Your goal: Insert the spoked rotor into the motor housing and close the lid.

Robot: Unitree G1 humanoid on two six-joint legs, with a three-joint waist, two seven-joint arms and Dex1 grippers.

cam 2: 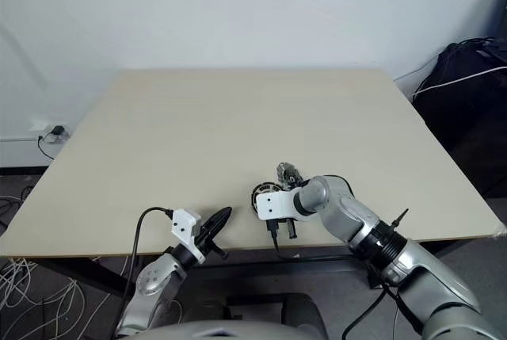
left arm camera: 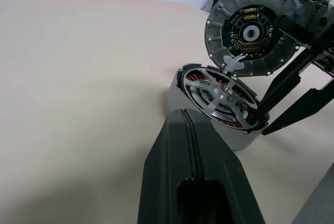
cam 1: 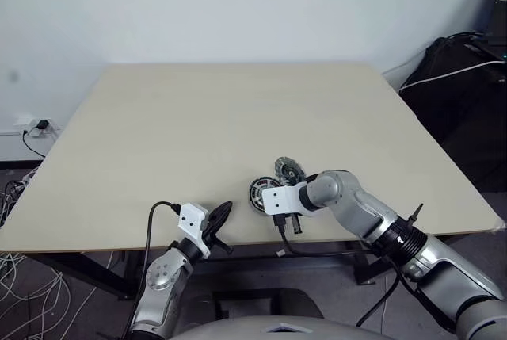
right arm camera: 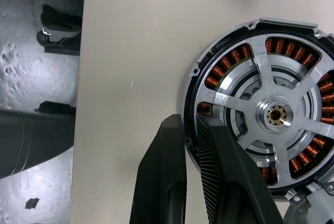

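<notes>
Where the table [cam 1: 198, 118] nears its front edge, a little right of centre, the motor housing [right arm camera: 194, 85] sits tilted with its ring of copper-brown windings facing up. The spoked rotor [right arm camera: 271, 114] sits inside it, its shiny spokes and small hub lying over the windings, though the left wrist view shows it slightly tilted rather than fully level. Just beyond the housing, on its far right side, the lid [left arm camera: 253, 31] stands up on edge, its inner face with the dark centre turned toward the housing.

The right gripper [right arm camera: 190, 140] comes down steeply over the near side of the housing. Its two black fingers are drawn close together and pinch the housing's rim between them, one finger outside the wall and the ribbed one inside, against the edge of the rotor.

Well apart to the left, the left gripper [cam 1: 219, 217] hangs level over the table's near edge, its fingers pressed together on nothing, pointing toward the housing.
</notes>
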